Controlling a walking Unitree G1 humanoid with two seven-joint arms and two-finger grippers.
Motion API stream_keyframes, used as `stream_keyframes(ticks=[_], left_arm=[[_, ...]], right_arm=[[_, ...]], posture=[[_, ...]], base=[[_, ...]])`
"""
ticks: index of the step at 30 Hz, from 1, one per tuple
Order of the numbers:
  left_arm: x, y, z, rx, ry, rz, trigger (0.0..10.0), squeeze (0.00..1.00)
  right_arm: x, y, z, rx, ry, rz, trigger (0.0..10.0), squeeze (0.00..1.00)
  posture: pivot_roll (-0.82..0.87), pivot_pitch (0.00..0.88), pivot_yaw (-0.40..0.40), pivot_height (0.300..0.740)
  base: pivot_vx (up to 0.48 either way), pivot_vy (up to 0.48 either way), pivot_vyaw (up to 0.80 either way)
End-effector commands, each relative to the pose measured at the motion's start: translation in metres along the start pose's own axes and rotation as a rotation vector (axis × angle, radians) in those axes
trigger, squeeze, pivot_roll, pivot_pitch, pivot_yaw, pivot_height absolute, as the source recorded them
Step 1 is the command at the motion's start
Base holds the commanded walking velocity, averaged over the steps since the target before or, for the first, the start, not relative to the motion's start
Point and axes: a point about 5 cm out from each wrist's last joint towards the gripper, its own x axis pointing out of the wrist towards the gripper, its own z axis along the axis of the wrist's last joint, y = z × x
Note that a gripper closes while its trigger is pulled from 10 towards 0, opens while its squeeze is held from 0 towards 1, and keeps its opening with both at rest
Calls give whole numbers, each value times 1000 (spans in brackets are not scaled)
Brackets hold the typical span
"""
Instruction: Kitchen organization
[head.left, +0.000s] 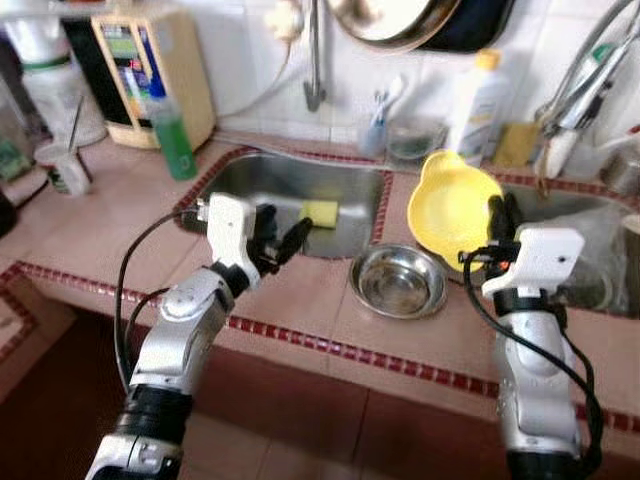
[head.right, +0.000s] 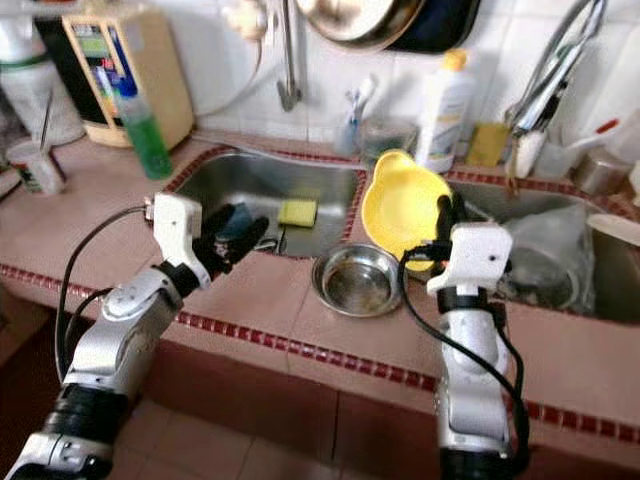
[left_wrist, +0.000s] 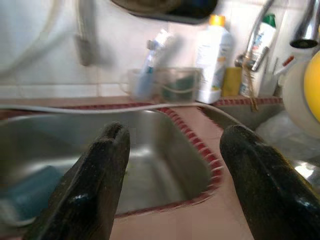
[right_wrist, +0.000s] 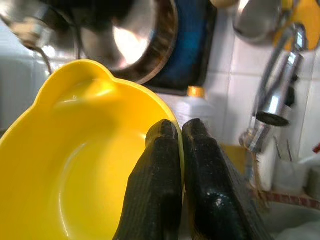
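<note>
While the right hand (head.left: 500, 225) is clamped on the rim of a yellow plastic bowl with a pouring lip (head.left: 452, 205), that bowl hangs tilted in the air, its hollow facing back toward the robot and its lip uppermost. In the right wrist view the two black fingers (right_wrist: 162, 175) sit pressed together with the thin yellow rim between them, one finger inside the bowl and one outside.

What the next move likely turns on is the round stainless-steel bowl (head.left: 398, 282), which sits upright on the tiled bench (head.left: 300, 300) below the right hand and toward its inner side, just beneath the lower edge of the yellow bowl. Stacking or setting the yellow bowl down there would, I judge, mean lowering it and rolling the wrist so the hollow faces up. The right hand is plainly the nearer one to both bowls; its forearm stands nearly vertical with the wrist cocked toward the wall.

Over on the other side, the left hand (head.left: 283, 240) has its fingers spread apart and holds nothing. It hovers at the near edge of the left steel sink basin (head.left: 250, 180), pointing across toward a yellow sponge (head.left: 320, 212) lying in the basin just ahead of its fingertips, its forearm angled up from the bench front.
</note>
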Motion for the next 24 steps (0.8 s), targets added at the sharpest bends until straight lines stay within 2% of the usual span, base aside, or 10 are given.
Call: stream_keyframes(ticks=[1,4,10,24], left_arm=[[-6,10,0,20,9,24,10000,0],[-6,9,0,24,9,17,10000,0],[-6,8,-1,26,9,25,10000,0],[-10,11,-4,22,19,80,10000,0]], right_arm=[[3,12,6,20,-23,27,10000,0],[3,13,6,20,-23,28,10000,0],[2,13,5,22,-7,27,10000,0],[4,11,2,28,18,23,10000,0]], posture=[[-113,0,42,740],[-113,0,45,740],[-113,0,45,740],[-102,0,30,740]], base=[[0,480,0],[0,409,0],[0,0,0],[0,0,-778]])
